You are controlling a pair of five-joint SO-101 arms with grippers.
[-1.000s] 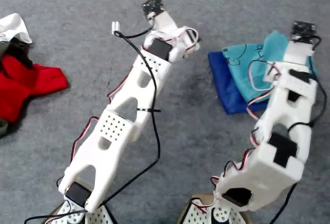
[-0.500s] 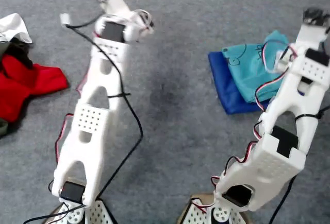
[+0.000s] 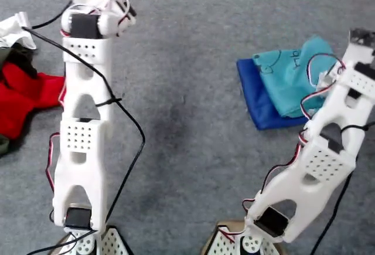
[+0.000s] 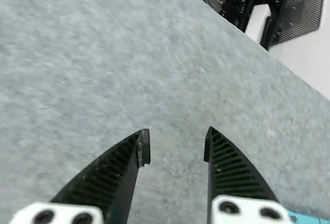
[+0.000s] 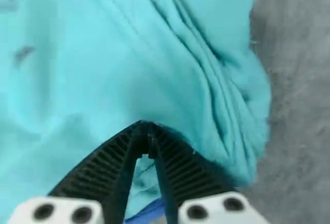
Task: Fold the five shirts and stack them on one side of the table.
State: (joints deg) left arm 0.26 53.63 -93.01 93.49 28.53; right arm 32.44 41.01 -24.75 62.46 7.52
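The left tool has its fingers apart and hangs over bare grey table near the far edge. The right tool has its fingers together, just above the teal shirt; I cannot tell whether any cloth is pinched between them. The teal shirt lies folded on the blue shirt at the right side of the table.

The red shirt is not folded. It lies at the left side, nearer to the robot than the left tool and to its left, with its long axis across the table. The left arm is clearly the nearer one, so I judge it should take this shirt next.

A white cloth and a dark cloth lie beside the red shirt, cut off by the edge and hard to make out.
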